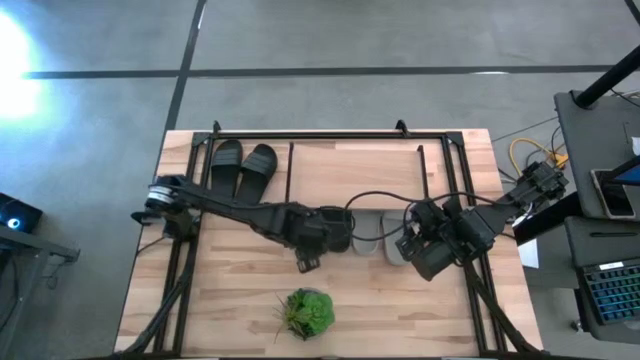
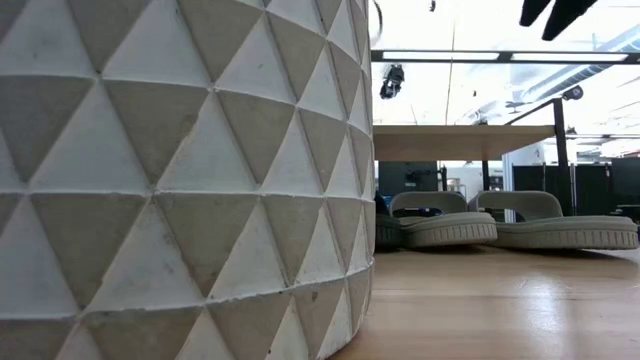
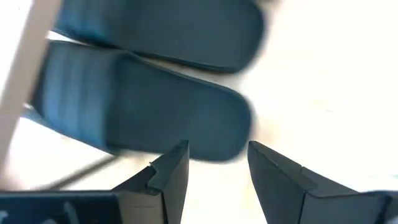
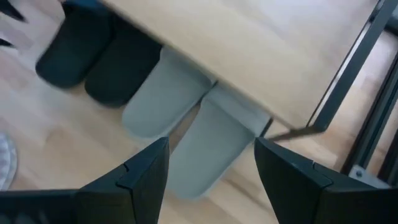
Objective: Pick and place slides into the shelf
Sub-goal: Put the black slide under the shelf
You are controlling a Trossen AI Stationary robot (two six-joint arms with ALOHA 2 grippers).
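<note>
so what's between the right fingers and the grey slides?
Nothing. In the right wrist view the right gripper hangs open directly above the grey slides, half tucked under the shelf, with only air between.

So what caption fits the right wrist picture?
Open right gripper above grey slides beside black slides, tucked under the shelf.

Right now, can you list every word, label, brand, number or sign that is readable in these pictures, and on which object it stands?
None: no readable text in any view.
black slides: no brand or mark shows.
pale grey slides: plain, no label visible.
shelf: bare wood, no marking.
plant pot: only a triangle relief pattern, no words.
laptop: keys too small to read.
</note>
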